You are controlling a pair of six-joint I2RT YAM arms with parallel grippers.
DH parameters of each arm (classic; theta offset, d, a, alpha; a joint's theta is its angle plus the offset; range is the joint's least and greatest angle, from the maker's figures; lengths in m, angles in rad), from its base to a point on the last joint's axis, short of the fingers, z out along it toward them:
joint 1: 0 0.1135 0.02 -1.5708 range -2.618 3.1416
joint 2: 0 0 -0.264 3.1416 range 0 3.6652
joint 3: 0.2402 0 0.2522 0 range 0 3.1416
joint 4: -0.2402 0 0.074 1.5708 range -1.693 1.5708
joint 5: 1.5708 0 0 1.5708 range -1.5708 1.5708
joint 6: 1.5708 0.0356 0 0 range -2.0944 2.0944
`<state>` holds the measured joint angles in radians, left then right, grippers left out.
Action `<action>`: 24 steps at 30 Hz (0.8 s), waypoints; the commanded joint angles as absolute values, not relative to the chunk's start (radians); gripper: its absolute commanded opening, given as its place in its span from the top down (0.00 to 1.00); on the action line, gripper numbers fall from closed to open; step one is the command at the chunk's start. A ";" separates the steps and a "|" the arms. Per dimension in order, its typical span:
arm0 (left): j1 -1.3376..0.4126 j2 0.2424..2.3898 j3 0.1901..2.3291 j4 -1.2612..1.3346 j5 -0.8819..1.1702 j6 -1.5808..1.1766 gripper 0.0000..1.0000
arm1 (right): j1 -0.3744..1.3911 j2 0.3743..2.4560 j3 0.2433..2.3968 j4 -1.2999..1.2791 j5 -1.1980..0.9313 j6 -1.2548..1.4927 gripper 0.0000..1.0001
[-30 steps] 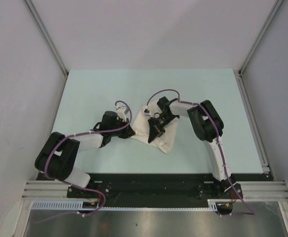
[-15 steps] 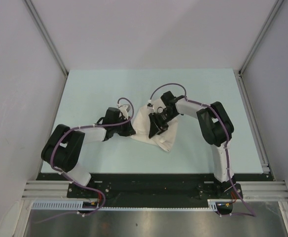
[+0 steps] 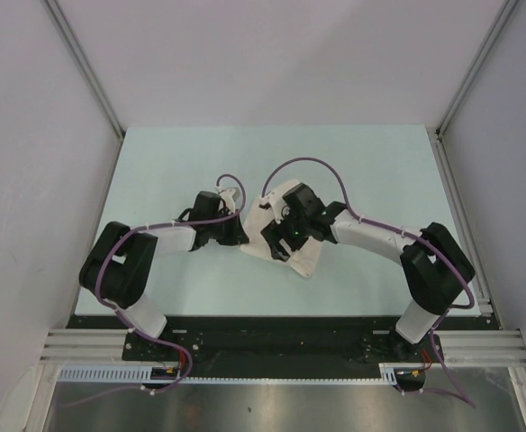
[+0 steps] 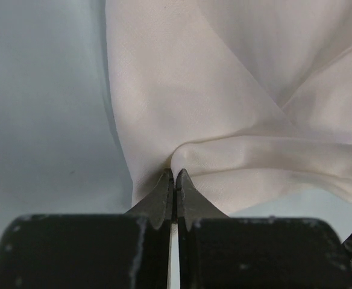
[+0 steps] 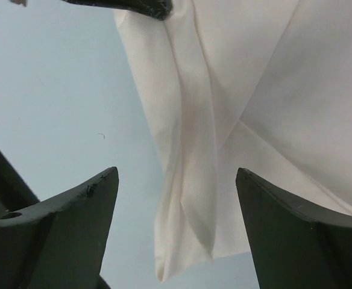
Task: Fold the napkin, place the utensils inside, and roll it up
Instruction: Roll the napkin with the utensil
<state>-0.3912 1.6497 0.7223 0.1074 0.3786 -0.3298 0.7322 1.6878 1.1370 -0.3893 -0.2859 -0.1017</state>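
**A:** From above, where does the cloth lie?

**B:** The napkin (image 3: 304,262) sits bunched on the table (image 3: 155,162), roughly midway between the two arms and partly under their wrists. The left gripper (image 3: 241,241) meets its left edge, and the right gripper (image 3: 276,249) hangs over its middle. No utensil shows in this view.

**A:** And the left wrist camera?

**B:** There the left gripper (image 4: 175,180) has its fingers pressed together on a pinch of the napkin (image 4: 182,90) at its edge. A ridge of cloth runs off to the right from the pinch. The layers beyond cross in slanted folds.

**A:** The right wrist?

**B:** The right gripper (image 5: 176,174) has its fingers wide apart and holds nothing. A narrow folded strip of the napkin (image 5: 254,78) lies between them over bare table. Whether the fingers touch the cloth cannot be told.

**A:** So which step is this?

**B:** Folding, by the look of it, and not far along. The cloth is crumpled rather than squared, and nothing is laid in it yet as far as can be seen.

**A:** What does the next move ask for?

**B:** Probably the right gripper must come down and close on that strip, with the left's pinch as the anchor. Then the two can draw the cloth flat. So thin and limp a cloth may slip or drag if only one layer is caught.
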 commanded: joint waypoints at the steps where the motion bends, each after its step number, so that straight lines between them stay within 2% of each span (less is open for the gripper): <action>1: -0.388 1.681 0.749 0.071 0.379 -0.307 1.00 | 0.836 1.644 1.117 -0.301 -0.005 -0.181 0.16; 12: -0.379 1.707 0.769 0.046 0.380 -0.318 1.00 | 0.940 1.695 1.089 -0.353 0.149 -0.210 0.22; 14: -0.376 1.710 0.772 0.043 0.382 -0.318 1.00 | 0.946 1.694 1.082 -0.356 0.153 -0.204 0.25; 18: -0.374 1.717 0.773 0.041 0.383 -0.322 1.00 | 0.963 1.695 1.072 -0.368 0.182 -0.190 0.40; 24: -0.364 1.718 0.775 0.044 0.394 -0.331 1.00 | 0.977 1.707 1.049 -0.391 0.187 -0.163 0.52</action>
